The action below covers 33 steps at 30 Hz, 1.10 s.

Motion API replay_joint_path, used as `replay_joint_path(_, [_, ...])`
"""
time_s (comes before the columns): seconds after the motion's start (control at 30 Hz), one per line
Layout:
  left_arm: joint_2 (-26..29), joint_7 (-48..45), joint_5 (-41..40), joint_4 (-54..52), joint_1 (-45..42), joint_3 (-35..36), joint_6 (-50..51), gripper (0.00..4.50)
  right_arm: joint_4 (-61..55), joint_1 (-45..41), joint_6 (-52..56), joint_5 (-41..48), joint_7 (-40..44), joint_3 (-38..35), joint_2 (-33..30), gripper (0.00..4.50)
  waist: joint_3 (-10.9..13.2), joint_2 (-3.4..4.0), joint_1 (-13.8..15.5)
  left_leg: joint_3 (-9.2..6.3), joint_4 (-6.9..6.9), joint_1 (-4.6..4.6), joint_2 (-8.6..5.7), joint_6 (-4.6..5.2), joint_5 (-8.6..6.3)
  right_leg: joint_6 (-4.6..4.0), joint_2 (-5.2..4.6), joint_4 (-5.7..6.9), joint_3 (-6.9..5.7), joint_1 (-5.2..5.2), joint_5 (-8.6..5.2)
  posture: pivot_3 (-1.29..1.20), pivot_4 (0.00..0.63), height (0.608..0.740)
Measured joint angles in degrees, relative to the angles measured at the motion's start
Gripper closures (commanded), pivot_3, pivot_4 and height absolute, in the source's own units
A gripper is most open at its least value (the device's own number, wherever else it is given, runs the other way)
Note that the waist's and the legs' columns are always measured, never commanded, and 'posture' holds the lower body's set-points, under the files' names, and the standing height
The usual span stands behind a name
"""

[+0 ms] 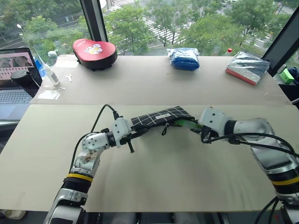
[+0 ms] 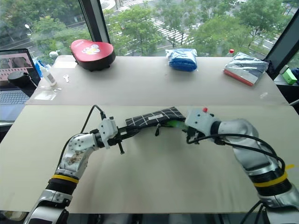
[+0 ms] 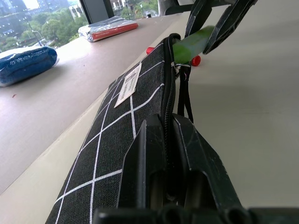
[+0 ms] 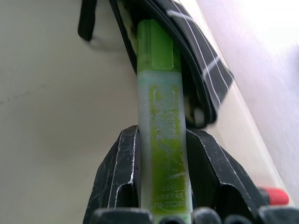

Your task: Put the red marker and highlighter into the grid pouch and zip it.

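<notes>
Grippers meet at the grid pouch (image 1: 161,117) mid-table: left gripper (image 3: 170,140) clamped on its edge, right gripper (image 4: 161,154) pinching the highlighter (image 4: 161,121), cap at the opening. Beyond lies the red marker (image 3: 195,60), partly hidden.

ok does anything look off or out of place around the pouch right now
Nothing looks spilled or damaged. The grid pouch is held up off the table by the left gripper, and the right gripper holds the highlighter cap-first at its open end. The red marker lies on the table beyond it.
</notes>
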Motion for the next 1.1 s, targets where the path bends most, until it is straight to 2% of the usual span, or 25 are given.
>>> replay_joint_path(0.2, [-0.08,-0.13,0.0,0.54,-0.13,-0.03,-0.02,4.5,-0.17,-3.39,-1.56,-5.6,-1.6,4.81,3.52,3.49,0.0,0.0,-0.01,0.0,0.02,-0.01,-0.03,-0.02,0.01,0.0,0.0,0.01,-0.01,-0.01,0.0,0.0,0.15,0.74])
replay_joint_path(0.4, [-0.15,-0.4,-0.04,1.1,-0.61,0.09,-0.03,4.5,4.16,-6.08,-10.77,-15.98,-9.51,10.68,10.02,3.49,0.0,0.0,-0.3,0.01,0.0,-0.02,-0.09,-0.17,0.1,0.0,0.02,0.04,-0.02,-0.05,0.0,0.0,0.15,0.74])
replay_joint_path(0.53, [-0.22,-0.54,-0.05,1.12,-0.62,0.17,-0.03,4.5,6.23,-6.28,-15.48,-18.65,-12.22,11.21,12.92,3.49,0.0,0.0,-0.33,0.01,0.0,-0.04,-0.1,-0.18,0.1,0.0,0.02,0.03,-0.02,-0.05,0.0,0.0,0.15,0.74])
replay_joint_path(0.77, [-0.82,-0.58,-0.05,1.44,-0.62,0.12,-0.03,4.5,10.06,-6.26,-24.18,-21.31,-13.99,10.87,12.76,3.49,0.0,0.0,-0.56,0.01,-0.01,-0.03,-0.1,-0.18,0.1,0.0,0.02,0.03,-0.02,-0.05,0.0,0.0,0.15,0.74])
replay_joint_path(1.1, [-1.65,-0.78,-0.49,1.38,-1.2,-0.01,0.43,4.5,14.34,-6.11,-36.49,-20.56,-13.61,8.16,7.36,3.49,0.0,0.0,-0.84,0.01,-0.02,-0.02,-0.09,-0.14,0.09,0.0,0.02,0.01,-0.02,-0.04,0.0,0.0,0.15,0.74])
